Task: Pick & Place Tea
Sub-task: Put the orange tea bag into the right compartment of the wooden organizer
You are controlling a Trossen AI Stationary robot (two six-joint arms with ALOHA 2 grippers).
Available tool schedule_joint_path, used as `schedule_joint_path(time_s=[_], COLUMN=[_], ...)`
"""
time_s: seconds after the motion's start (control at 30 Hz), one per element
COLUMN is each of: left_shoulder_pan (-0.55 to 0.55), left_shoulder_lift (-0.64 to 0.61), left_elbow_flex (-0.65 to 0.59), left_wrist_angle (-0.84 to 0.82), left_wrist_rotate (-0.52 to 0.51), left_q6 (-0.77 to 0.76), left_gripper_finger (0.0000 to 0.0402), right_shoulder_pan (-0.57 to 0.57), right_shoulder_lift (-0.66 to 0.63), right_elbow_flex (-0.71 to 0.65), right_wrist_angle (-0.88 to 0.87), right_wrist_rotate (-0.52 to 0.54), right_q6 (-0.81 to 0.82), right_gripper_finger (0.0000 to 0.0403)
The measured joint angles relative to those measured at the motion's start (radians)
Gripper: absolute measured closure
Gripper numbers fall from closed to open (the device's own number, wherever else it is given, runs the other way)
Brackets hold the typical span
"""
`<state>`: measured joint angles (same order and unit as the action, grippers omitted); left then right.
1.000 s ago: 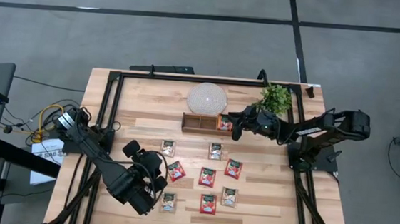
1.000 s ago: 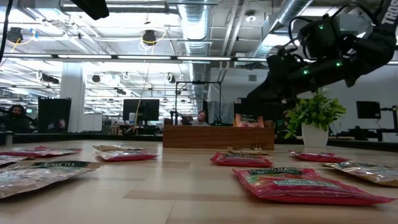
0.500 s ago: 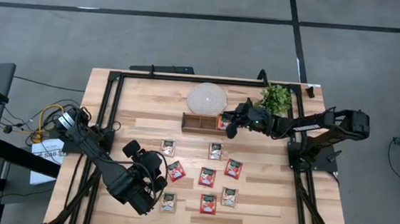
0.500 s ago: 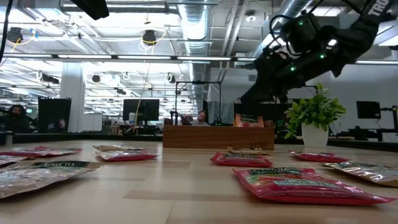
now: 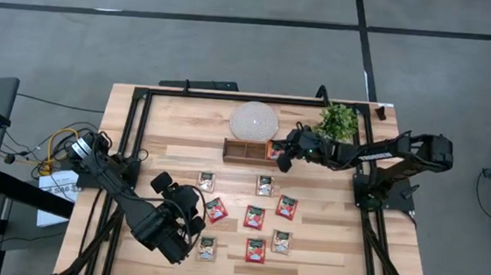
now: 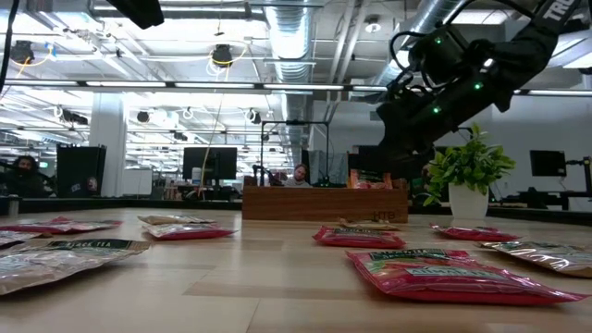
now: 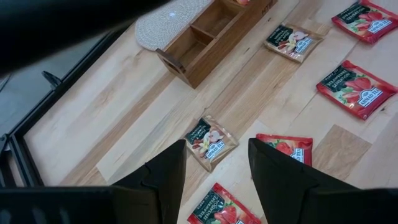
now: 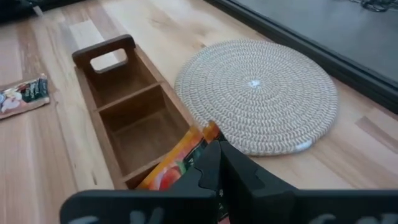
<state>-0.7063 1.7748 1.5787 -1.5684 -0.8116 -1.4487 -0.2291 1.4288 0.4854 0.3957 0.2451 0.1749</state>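
Since the earlier frame, we see the right gripper (image 5: 277, 156) advance and close over the brown wooden tray's (image 5: 243, 150) end compartment holding red tea sachets (image 8: 177, 165); left gripper (image 7: 214, 165) gapes, idle

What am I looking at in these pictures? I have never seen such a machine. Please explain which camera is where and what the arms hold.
It is a robot with two dark arms at a wooden table. One camera looks down from above, one sits at table height, and one rides on each wrist. Flat tea sachets lie scattered on the table, red or pale. At the back stand a wooden tray with three compartments, a round woven mat and a small plant. The right gripper is over the tray's end compartment, shut on a red sachet. The left gripper waits open above the scattered sachets, holding nothing.
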Motion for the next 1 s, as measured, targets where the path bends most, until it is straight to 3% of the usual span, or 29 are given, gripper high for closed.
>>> schedule_joint_path(time_s=[1.0], left_shoulder_pan=[0.000], left_shoulder_lift=[0.000], left_elbow_flex=[0.000], left_wrist_angle=[0.005], left_wrist_rotate=[-0.014], left_q6=[0.001], left_gripper_finger=[0.0234], right_shoulder_pan=[0.000], right_shoulder_lift=[0.000], right_elbow_flex=[0.000], right_wrist_angle=[-0.041], right_wrist_rotate=[-0.037], right_q6=[-0.002], right_gripper_finger=[0.0402])
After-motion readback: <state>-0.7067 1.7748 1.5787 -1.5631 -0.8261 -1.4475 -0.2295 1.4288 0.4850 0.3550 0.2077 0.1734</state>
